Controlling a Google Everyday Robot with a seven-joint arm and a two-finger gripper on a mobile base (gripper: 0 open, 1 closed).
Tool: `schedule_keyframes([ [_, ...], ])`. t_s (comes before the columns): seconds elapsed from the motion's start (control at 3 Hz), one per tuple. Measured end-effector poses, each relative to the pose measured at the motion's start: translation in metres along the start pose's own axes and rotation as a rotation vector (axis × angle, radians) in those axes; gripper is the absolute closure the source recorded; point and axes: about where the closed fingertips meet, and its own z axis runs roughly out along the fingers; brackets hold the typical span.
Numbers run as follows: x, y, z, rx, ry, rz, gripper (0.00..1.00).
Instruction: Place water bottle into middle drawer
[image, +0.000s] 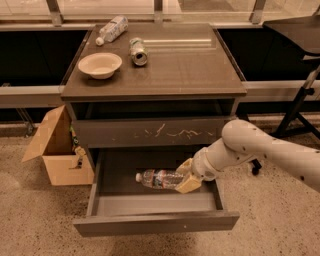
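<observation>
The water bottle (157, 178) is clear ribbed plastic with a white cap pointing left and a dark label band. It lies level, low inside the open middle drawer (150, 222), close to its grey floor. My gripper (184, 176) is shut on the bottle's right end, its tan fingers (189, 184) above and below it. The white arm reaches in from the right.
On the cabinet top (195, 70) lie a second clear bottle (112, 29), a metal can (138, 51) and a white bowl (100, 64). The drawer above (155, 132) has whitish scratches. An open cardboard box (57, 150) stands at the left; a chair base (300, 115) is at the right.
</observation>
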Motion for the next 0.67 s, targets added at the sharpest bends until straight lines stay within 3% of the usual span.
schedule_keyframes([
  [0.67,0.085,-0.032,0.050,0.061,0.087,0.113,1.00],
])
